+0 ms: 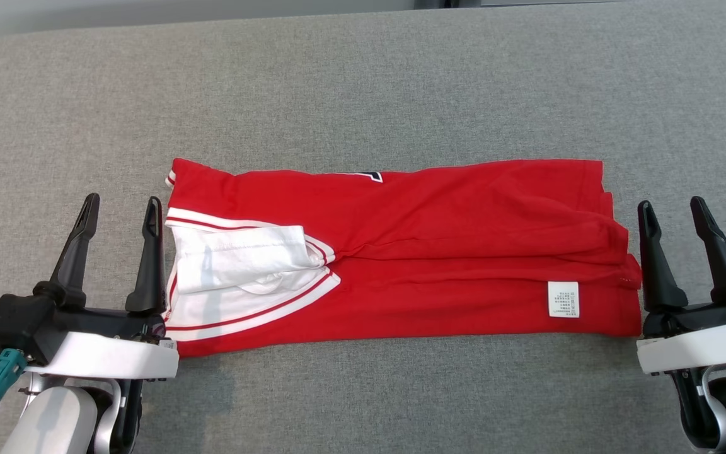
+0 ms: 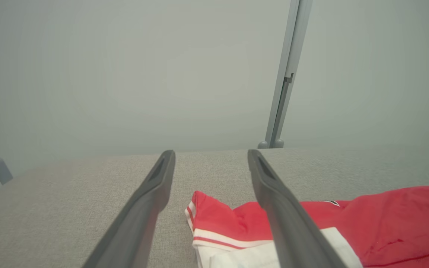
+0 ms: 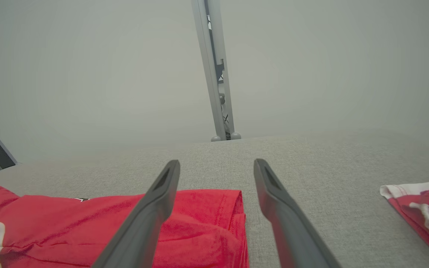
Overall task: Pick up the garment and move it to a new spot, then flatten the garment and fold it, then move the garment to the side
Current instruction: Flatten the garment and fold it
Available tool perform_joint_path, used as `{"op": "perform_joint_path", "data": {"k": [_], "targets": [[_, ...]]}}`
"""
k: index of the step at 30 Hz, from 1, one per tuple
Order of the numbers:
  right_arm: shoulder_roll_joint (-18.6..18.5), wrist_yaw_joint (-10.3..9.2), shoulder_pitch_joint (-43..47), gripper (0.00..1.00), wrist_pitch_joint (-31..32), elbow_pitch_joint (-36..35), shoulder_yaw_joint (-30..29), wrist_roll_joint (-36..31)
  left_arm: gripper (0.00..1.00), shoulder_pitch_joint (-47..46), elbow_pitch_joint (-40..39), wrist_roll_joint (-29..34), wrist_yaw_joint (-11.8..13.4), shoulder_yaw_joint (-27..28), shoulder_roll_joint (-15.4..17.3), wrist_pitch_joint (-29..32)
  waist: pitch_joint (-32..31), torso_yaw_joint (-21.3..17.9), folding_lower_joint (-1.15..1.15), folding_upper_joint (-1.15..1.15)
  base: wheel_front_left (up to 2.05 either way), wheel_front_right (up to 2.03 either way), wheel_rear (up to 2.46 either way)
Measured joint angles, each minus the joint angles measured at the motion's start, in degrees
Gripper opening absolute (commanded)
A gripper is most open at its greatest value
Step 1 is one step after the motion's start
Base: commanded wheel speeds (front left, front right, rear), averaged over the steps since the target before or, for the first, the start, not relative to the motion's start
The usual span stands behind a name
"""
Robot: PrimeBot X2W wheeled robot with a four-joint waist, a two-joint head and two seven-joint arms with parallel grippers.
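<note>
One garment (image 1: 438, 252): red, folded into a band, laid flat at centre of counter (image 1: 363, 94).
Left gripper (image 1: 122, 205): fingers released, nothing held, positioned at garment's left end.
Right gripper (image 1: 672, 207): fingers released, nothing held, just beside right end.

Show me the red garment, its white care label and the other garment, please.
red garment (image 1: 413, 277), head view, middle of the red cloth.
white care label (image 1: 563, 299), head view, middle of the label.
other garment (image 3: 421, 204), right wrist view, its red and white corner.
</note>
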Motion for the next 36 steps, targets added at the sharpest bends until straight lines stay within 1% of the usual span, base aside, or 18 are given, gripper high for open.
{"op": "perform_joint_path", "data": {"k": [5, 8, 15, 23, 24, 25, 26, 33, 36], "targets": [[-1.01, 0.00, -1.50, 1.00, 0.24, 2.71, -0.79, 0.30, 1.00, -0.10, 0.41, 0.31, -0.57, -0.12, -0.42, 0.00, 0.39, 0.29, 0.00, 0.00, 0.00, 0.00, 0.00], [-1.80, 0.00, -3.49, 1.00, 0.08, 8.10, -0.04, 0.92, 1.00, -0.74, 0.36, 0.54, -0.97, -0.49, -0.93, 0.00, 1.28, 0.81, 0.00, 0.00, 0.00, 0.00, 0.00], [-1.35, 0.00, -6.62, 1.00, -0.12, 19.72, 3.71, 3.63, 1.00, -2.07, 0.15, 0.69, -1.32, -1.43, -1.34, 0.02, 3.21, 1.89, 0.00, 0.00, 0.00, 0.00, 0.00], [-1.01, -0.03, -8.37, 1.00, -2.09, 24.94, 8.59, 7.78, 1.00, -2.29, 0.13, 0.69, -1.19, -1.46, -1.37, 0.02, 4.20, 2.00, 0.00, 0.00, 0.00, 0.00, 0.00], [-1.08, -0.08, -8.67, 0.45, -2.35, 25.33, 9.05, 7.95, 1.00, -2.30, 0.07, 0.69, -1.01, -1.46, -1.35, 0.02, 4.25, 1.91, 0.00, 0.00, 0.00, 0.00, 0.00], [-1.15, -0.08, -8.92, 0.15, -2.46, 25.61, 9.36, 8.14, 1.00, -2.31, 0.00, 0.69, -0.97, -1.45, -1.33, 0.02, 4.29, 1.81, 0.00, 0.00, 0.00, 0.00, 0.00], [-1.22, -0.08, -9.26, 0.00, -2.61, 25.94, 9.75, 8.35, 1.00, -2.32, -0.03, 0.69, -0.96, -1.45, -1.29, 0.02, 4.30, 1.69, 0.00, 0.00, 0.00, 0.00, 0.00], [-2.38, 0.05, -10.35, 0.00, -2.63, 25.73, 9.40, 9.04, 1.00, -2.33, -0.86, 0.68, -0.47, -1.30, -1.00, 0.20, 4.38, 0.72, 0.00, 0.00, 0.00, 0.00, 0.00], [-4.49, 0.08, -10.28, 0.00, -2.63, 25.38, 7.23, 9.35, 1.00, -2.33, -1.16, 0.67, -0.35, -1.27, -1.00, 0.20, 4.41, 0.29, 0.00, 0.00, 0.00, 0.00, 0.00]]}}
